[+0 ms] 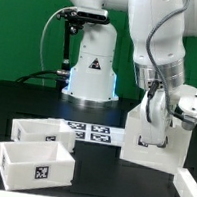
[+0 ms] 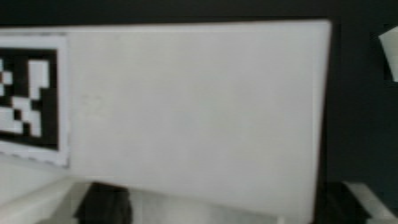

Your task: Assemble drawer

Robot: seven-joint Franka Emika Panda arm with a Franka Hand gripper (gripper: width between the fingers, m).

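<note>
The drawer's tall white casing (image 1: 153, 144) stands at the exterior view's right, slightly tilted, with a marker on its front. My gripper (image 1: 157, 114) is down at the casing's top edge. In the wrist view a flat white casing wall (image 2: 196, 90) fills the frame, with a marker at one side. My dark fingers (image 2: 107, 203) stand wide apart on either side of the wall, so the gripper (image 2: 231, 205) looks open. Two shallow white trays, one behind (image 1: 42, 131) and one in front (image 1: 35, 165), sit at the exterior view's left, each with a marker.
The marker board (image 1: 90, 132) lies flat on the black table between the trays and the casing. The arm's base (image 1: 92, 81) stands behind it. A white piece (image 1: 188, 185) shows at the exterior view's right edge.
</note>
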